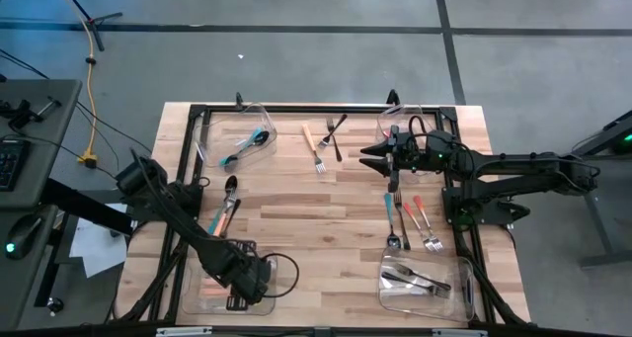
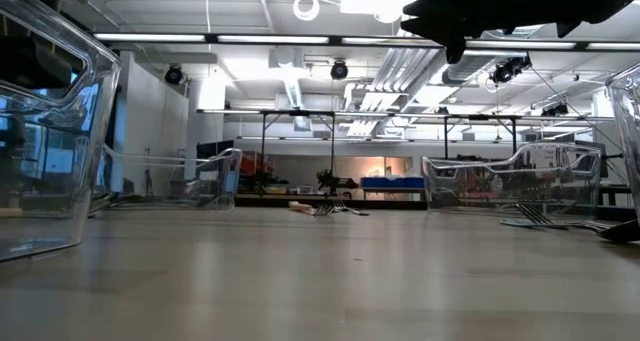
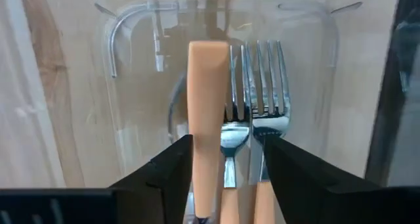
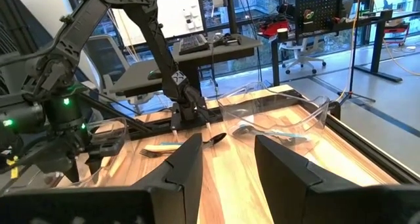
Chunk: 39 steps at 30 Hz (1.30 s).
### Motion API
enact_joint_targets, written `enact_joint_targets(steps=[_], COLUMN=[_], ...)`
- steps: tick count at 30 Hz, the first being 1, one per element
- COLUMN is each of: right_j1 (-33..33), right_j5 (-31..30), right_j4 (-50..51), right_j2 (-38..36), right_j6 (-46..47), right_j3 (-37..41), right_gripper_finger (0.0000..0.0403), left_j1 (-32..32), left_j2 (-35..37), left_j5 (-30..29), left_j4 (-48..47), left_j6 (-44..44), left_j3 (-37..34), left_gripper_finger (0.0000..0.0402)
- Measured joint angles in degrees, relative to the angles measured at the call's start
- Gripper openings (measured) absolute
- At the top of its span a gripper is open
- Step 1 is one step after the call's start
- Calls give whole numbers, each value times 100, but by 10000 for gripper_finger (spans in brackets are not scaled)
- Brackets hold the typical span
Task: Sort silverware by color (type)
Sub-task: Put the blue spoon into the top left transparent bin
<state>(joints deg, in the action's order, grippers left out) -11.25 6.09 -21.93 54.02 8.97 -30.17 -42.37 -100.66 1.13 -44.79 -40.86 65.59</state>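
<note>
With my left gripper (image 3: 226, 175) moving over the clear bin (image 1: 286, 278) at the near left corner of the table (image 1: 296, 194), its fingers (image 3: 167, 175) stand apart around the orange-handled fork (image 3: 209, 112), and I cannot tell whether the handle rests against a pad or has already dropped free. Under it in the bin lie 2 more orange-handled forks (image 3: 262, 119), tines pointing away from the wrist. My worry is the release: if the handle is leaning on a finger, lifting away could drag it up and tip it over the bin wall, or nudge the light bin along the wood. My right gripper (image 1: 380, 161) hovers near the far right bin (image 1: 434, 115), its fingers (image 4: 177, 168) parted to a middling gap with nothing between them. Below it lie a teal piece (image 1: 388, 207), a dark fork (image 1: 400, 213) and 2 red-orange forks (image 1: 425, 223), close enough that a careless descent could catch 2 at once. Beside an orange fork (image 1: 314, 147) at the far middle, 2 other dark forks overlap, so picking one may shift the other. Teal pieces (image 1: 247, 144) sit in the far left bin (image 1: 212, 125), dark ones (image 1: 415, 278) in the near right bin (image 1: 459, 293), and a dark spoon (image 1: 230, 187) beside red-orange pieces (image 1: 223, 218) waits on the left.
</note>
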Motion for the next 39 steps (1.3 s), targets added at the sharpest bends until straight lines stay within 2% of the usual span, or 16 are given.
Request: enact_joint_targets(steps=[3,7,12,15,18,21,24,26,29,34,39], right_j1=[0,0,0,1,2,2,2,2,2,2,4], right_j5=[2,2,4,4,8,9,19,115,166,168,514], right_j4=[-9,-9,-9,-11,-11,-54,-174,-318,-521,-695,-888], right_j2=[0,0,2,1,2,1,2,2,2,2,1], right_j6=[8,13,15,46,322,766,1096,1156,1158,1158,1157], right_j3=[0,0,0,0,0,0,0,0,0,0,0], right_gripper_finger=[124,124,124,124,124,124,124,124,124,124,124], left_j1=[59,268,749,1127,1533,1916,2365,2666,3102,3799,4274], left_j2=[182,667,1755,2492,3147,3644,3989,4140,4331,4370,4228], left_j5=[77,580,555,-97,-1166,-2225,-2706,-2636,-2170,-1207,-459], left_j4=[-93,-652,-1037,-923,-606,14,903,1641,2866,4629,5854], left_j6=[11,138,69,105,331,883,1485,1955,2421,2441,2309], left_j3=[-1,-1,-1,-1,-1,-1,-60,-213,-723,-1807,-2461], left_gripper_finger=[191,202,202,200,200,200,200,200,200,200,200])
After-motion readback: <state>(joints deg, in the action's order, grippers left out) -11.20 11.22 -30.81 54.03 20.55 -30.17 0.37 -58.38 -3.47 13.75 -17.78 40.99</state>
